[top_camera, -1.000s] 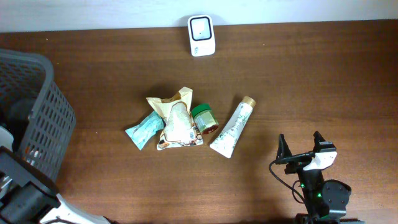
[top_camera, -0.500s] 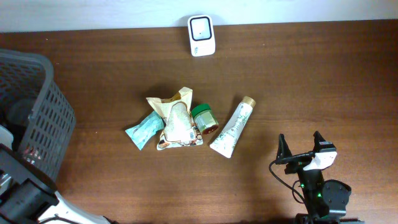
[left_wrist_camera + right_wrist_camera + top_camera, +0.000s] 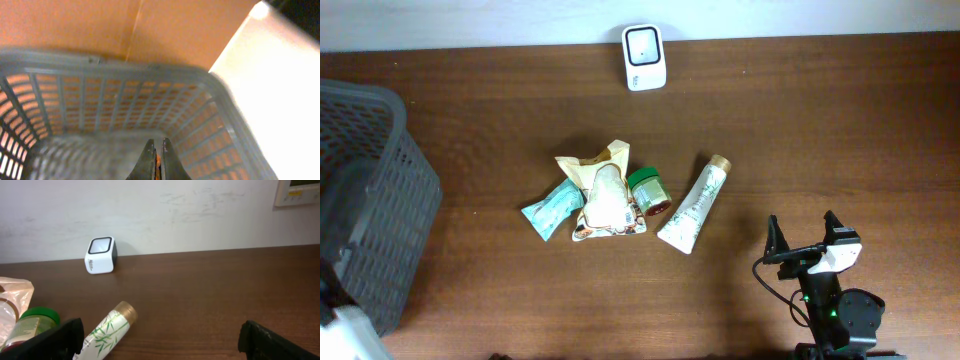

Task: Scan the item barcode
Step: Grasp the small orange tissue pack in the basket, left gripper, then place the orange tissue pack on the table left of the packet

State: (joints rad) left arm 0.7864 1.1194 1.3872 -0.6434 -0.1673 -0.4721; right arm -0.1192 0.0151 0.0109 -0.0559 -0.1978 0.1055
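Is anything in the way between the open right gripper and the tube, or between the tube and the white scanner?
Nothing visible. Bare table lies between the right gripper and the tube, and between the tube and the scanner. The green-lidded jar sits beside the tube, off both paths.

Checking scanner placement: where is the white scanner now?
In the overhead view the scanner stands at the far edge of the table, near centre, beyond the green-lidded jar and tube.
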